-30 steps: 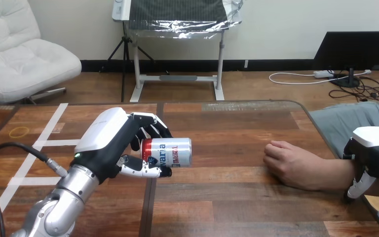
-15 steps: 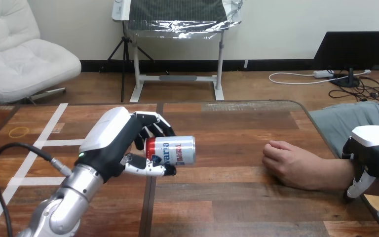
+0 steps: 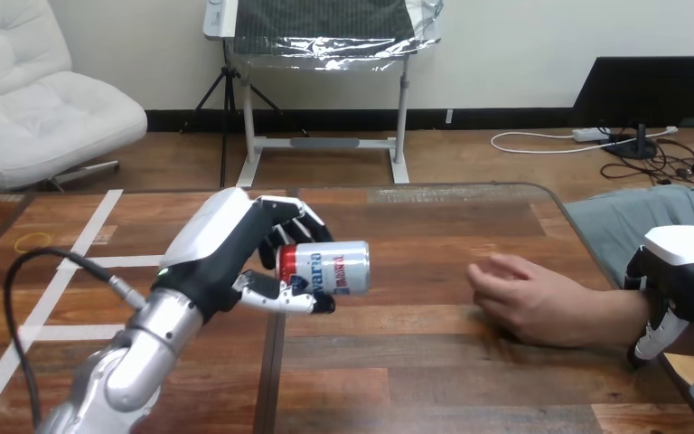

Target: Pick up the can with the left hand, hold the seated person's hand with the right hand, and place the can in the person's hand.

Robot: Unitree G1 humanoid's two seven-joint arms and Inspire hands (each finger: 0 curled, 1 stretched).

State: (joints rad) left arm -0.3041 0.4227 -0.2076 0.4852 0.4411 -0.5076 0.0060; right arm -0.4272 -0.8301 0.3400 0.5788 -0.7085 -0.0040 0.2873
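Observation:
My left hand (image 3: 226,249) is shut on a red-and-silver can (image 3: 325,268), which lies on its side in the grip above the table (image 3: 434,362). The person's hand (image 3: 529,298) rests on the table at the right, loosely curled, a short gap right of the can. At the right edge my right hand (image 3: 673,285) is curled round the person's forearm (image 3: 628,316), with its fingers pointing down over it.
White tape lines (image 3: 63,280) run across the table's left part. The table's far edge (image 3: 416,188) lies behind the can, and its right edge runs under the person's forearm.
My left hand has carried the can to the right, toward the person's hand. The person's hand has slid a little to the left. My right hand has stayed on the forearm.

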